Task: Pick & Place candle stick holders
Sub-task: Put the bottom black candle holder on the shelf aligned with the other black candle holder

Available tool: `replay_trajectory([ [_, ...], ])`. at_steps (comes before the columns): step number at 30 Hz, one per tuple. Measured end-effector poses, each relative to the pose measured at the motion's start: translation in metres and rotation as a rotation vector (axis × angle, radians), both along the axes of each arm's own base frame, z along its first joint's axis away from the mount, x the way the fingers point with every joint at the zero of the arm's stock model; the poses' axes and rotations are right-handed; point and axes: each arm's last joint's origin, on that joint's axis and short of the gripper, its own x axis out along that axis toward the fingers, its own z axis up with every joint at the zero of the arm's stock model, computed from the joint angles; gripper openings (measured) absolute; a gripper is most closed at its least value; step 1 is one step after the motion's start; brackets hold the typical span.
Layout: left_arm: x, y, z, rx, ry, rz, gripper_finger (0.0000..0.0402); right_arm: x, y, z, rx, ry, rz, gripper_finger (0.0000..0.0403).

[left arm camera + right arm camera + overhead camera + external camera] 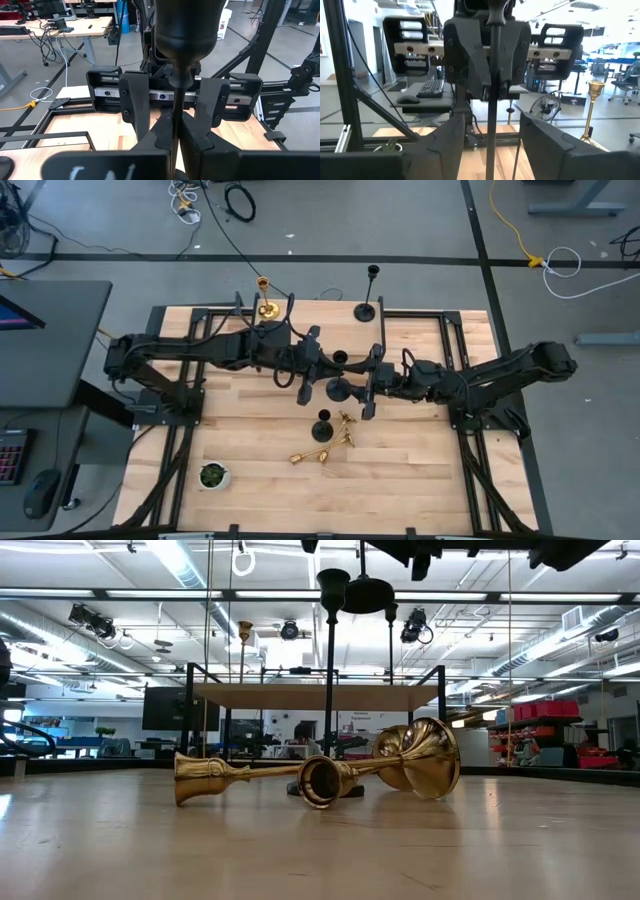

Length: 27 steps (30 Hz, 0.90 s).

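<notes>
Risk is a botched handover. The held black candle stick holder [338, 388] is in the air over the middle of the table [430, 470], between the two arms. The left gripper [174, 135] is clamped on its slim stem. The right gripper [490, 145] faces it with fingers [447, 142] apart, the stem running between them but not touching either.

What could go wrong, as I judge it:
- The stem is thin and smooth, so if the left lets go before the right clamps, the holder drops.
- If the right closes off-centre, the stem could twist or slide in the left fingers.
- The grippers are nose to nose, so pushing in further risks finger-on-finger contact.
- Just below and nearer the front edge than the fingers, another black holder [322, 428] stands beside two gold holders [345, 425] lying on their sides. A dropped holder could knock over or scatter them.

Pose: both arms are stretched in from their own sides, wrists level, meeting mid-table.

Beyond the fingers at the far edge, a gold holder [265, 308] and a black holder [368, 310] stand upright, well apart from each other. The plant pot [212, 475] sits well clear near the front left.
</notes>
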Motion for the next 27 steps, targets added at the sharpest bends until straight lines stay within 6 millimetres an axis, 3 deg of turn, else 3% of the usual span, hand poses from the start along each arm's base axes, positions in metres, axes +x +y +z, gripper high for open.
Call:
replay_trajectory([
  [5, 0.0, 0.0, 0.0, 0.0, 0.0, 0.0, 0.0014, 0.0, 0.0, -0.0003, 0.023, 0.0, 0.003, 0.0136],
  [13, 0.0001, 0.0, 0.0, 0.0, -0.002, 0.001, 0.0014, 0.0001, 0.0001, -0.001, 0.018, 0.008, 0.004, 0.0016],
  [27, -0.0002, 0.0001, -0.0009, -0.002, 0.005, 0.004, 0.0018, 0.0015, -0.001, -0.0029, 0.03, 0.01, -0.044, 0.0002],
])
